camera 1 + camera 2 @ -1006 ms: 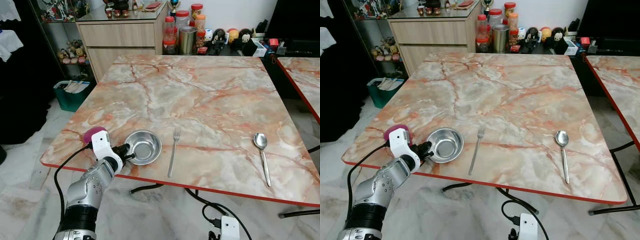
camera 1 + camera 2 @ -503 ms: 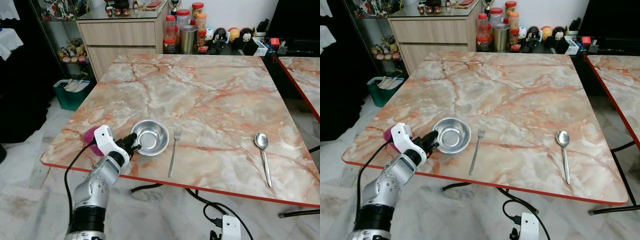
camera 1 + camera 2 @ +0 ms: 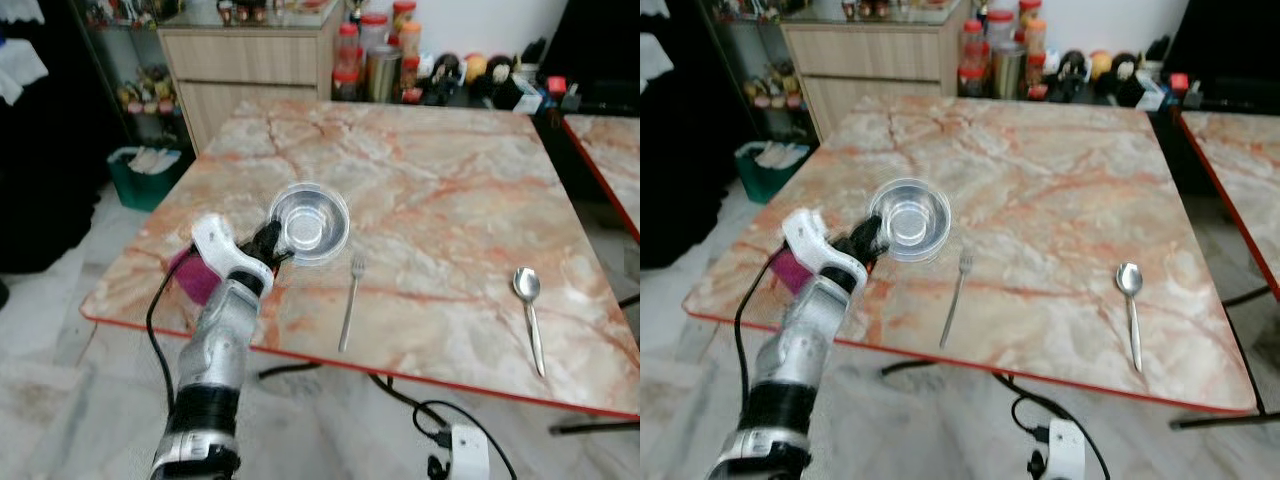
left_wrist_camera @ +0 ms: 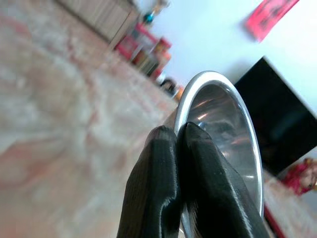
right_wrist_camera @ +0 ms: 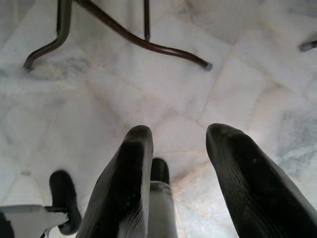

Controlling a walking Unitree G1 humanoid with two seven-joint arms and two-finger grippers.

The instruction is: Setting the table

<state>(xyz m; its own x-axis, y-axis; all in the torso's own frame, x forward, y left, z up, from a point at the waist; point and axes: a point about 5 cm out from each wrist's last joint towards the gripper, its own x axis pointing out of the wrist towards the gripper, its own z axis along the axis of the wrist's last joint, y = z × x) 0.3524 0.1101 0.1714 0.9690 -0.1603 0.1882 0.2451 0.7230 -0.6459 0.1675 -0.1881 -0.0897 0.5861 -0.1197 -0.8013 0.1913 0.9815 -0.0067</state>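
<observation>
Marble table [image 3: 450, 200], steel bowl [image 3: 310, 222] rim pinched in left claw [image 3: 272, 245]

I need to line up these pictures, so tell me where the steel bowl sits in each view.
Left eye view: steel bowl left of centre, held by the left gripper, beyond the fork.
Right eye view: bowl left of centre, beyond the fork.
Left wrist view: bowl's rim pinched between the fingers.
Right wrist view: floor and table legs, no bowl.
Shared landmark: the fork.

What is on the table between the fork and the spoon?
Nothing. Between the fork and the spoon the marble table is bare, as the left eye view shows.
</observation>
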